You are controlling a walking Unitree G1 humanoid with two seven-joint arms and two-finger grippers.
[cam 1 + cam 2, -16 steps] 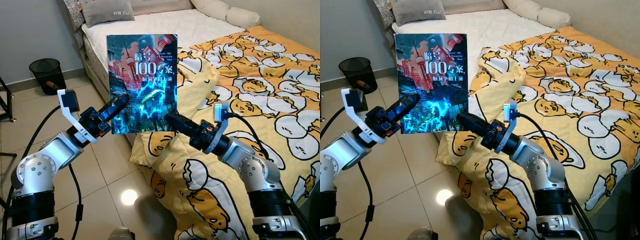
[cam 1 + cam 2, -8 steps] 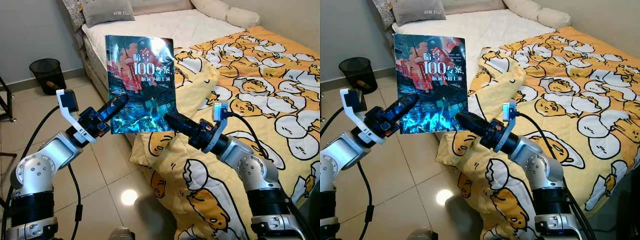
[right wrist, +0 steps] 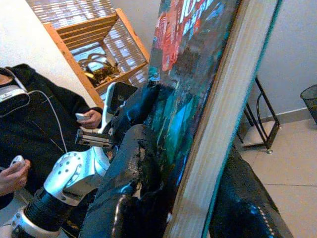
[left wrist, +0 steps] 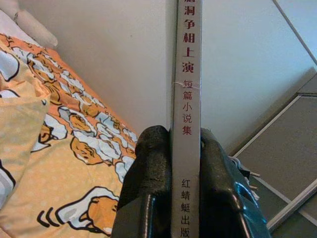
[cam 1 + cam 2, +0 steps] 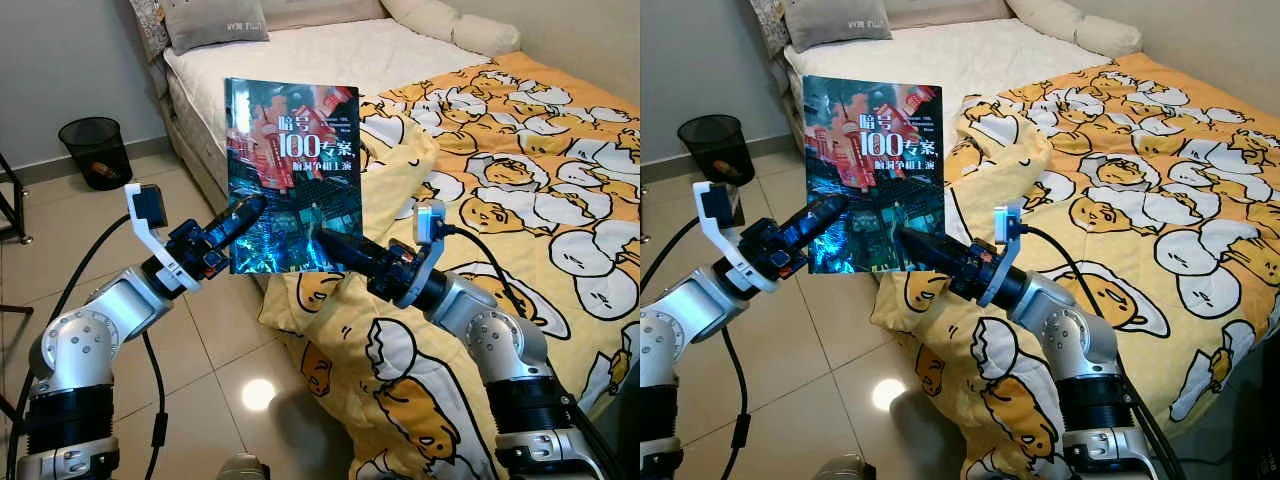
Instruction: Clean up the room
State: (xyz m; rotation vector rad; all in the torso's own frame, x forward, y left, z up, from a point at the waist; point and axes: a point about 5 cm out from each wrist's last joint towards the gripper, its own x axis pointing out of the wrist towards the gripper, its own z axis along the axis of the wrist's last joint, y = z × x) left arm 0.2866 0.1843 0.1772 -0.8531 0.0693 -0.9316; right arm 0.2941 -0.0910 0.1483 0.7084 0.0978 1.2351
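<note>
**A:** How are the arms set?

**B:** Both silver arms are bent at the elbow and reach forward and inward. The left gripper [image 5: 243, 212] is clamped on the lower left edge of the book [image 5: 292, 175]; in the left wrist view its two black fingers [image 4: 148, 183] squeeze the pale spine from either side. The right gripper [image 5: 330, 243] pinches the right edge near the lower corner, with one finger [image 3: 131, 163] on the cover and the other behind the page block.

**A:** And the book itself?

**B:** It is held upright in the air between the two grippers, cover facing the head camera, tilted slightly. It is a thin rectangular paperback with a glossy cover in teal, blue and red, white characters and a large "100". The page edges look cream and matte.

**A:** What lies beyond it?

**B:** Just behind and below it, a soft rumpled blanket [image 5: 520, 190], orange-yellow with cartoon egg figures, spills off the bed [image 5: 330, 50] onto the shiny beige floor tiles [image 5: 215, 350]. The mattress is covered in white quilted fabric, with a grey pillow [image 5: 212, 20] at its head. Farther left, by the grey wall, stands a round black mesh wastebasket [image 5: 95, 148]. In the right wrist view a person in dark clothing [image 3: 34, 129] sits holding small controllers.
</note>
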